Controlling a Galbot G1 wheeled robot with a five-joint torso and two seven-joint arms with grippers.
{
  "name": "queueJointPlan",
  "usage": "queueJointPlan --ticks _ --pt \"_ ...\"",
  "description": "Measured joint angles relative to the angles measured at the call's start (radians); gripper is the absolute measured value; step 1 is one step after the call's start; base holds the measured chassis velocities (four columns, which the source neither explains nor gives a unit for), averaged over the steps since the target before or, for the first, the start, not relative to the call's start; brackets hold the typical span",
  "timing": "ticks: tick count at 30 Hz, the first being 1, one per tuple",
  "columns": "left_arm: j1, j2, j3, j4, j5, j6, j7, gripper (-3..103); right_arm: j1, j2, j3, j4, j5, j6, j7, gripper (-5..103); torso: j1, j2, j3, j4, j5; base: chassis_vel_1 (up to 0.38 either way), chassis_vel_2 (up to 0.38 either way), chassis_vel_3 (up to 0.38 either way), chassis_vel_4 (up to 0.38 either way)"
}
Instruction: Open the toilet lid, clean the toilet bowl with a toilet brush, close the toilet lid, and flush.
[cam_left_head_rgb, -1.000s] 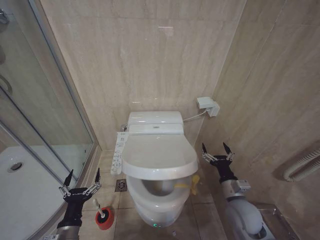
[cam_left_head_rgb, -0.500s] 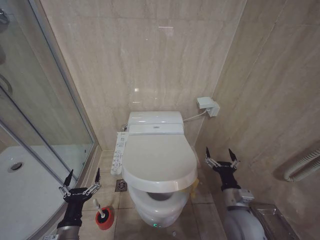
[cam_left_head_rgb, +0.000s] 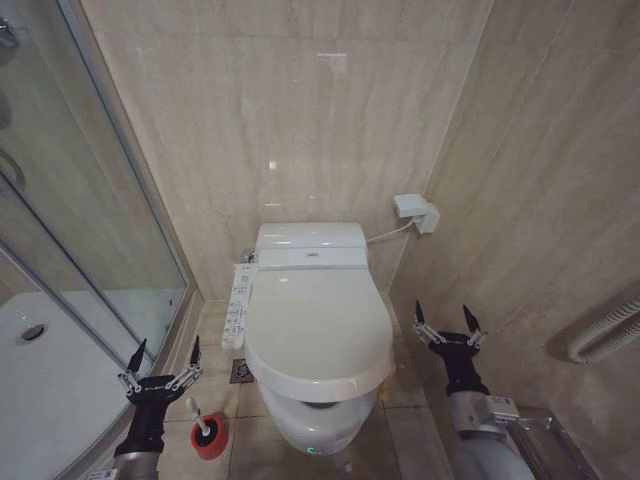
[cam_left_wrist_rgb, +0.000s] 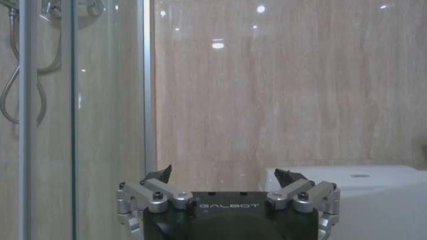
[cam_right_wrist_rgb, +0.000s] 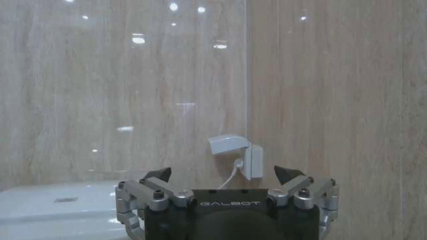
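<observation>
The white toilet lid (cam_left_head_rgb: 318, 335) lies down over the toilet bowl (cam_left_head_rgb: 312, 428), whose front curve shows beneath it. The toilet brush (cam_left_head_rgb: 205, 432) stands in its red holder on the floor, left of the bowl. Just left of the brush, my left gripper (cam_left_head_rgb: 168, 345) is open and empty, fingers pointing up; it is seen again in the left wrist view (cam_left_wrist_rgb: 223, 172). To the right of the toilet, apart from the lid, my right gripper (cam_left_head_rgb: 443, 310) is open and empty, and shows again in the right wrist view (cam_right_wrist_rgb: 223, 171).
A glass shower door (cam_left_head_rgb: 90, 230) and white shower tray (cam_left_head_rgb: 40, 370) close off the left. A control panel (cam_left_head_rgb: 238, 300) hangs on the toilet's left side, above a floor drain (cam_left_head_rgb: 240, 371). A wall box (cam_left_head_rgb: 415, 212) and white hose (cam_left_head_rgb: 605, 335) sit on the right.
The lid has dropped from partly raised to down over the bowl, hiding the inside and the yellow cord. My right gripper has drawn away to the right. The left arm stayed put.
</observation>
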Motion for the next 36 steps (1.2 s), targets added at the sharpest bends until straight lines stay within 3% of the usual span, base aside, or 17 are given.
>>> queueJointPlan --ticks 36 --pt "0.000 0.000 0.000 0.000 0.000 0.000 0.000 100 -0.014 0.005 -0.001 0.027 0.009 -0.005 -0.003 100 0.000 0.000 0.000 0.0000 0.0001 0.000 0.000 0.000 0.000"
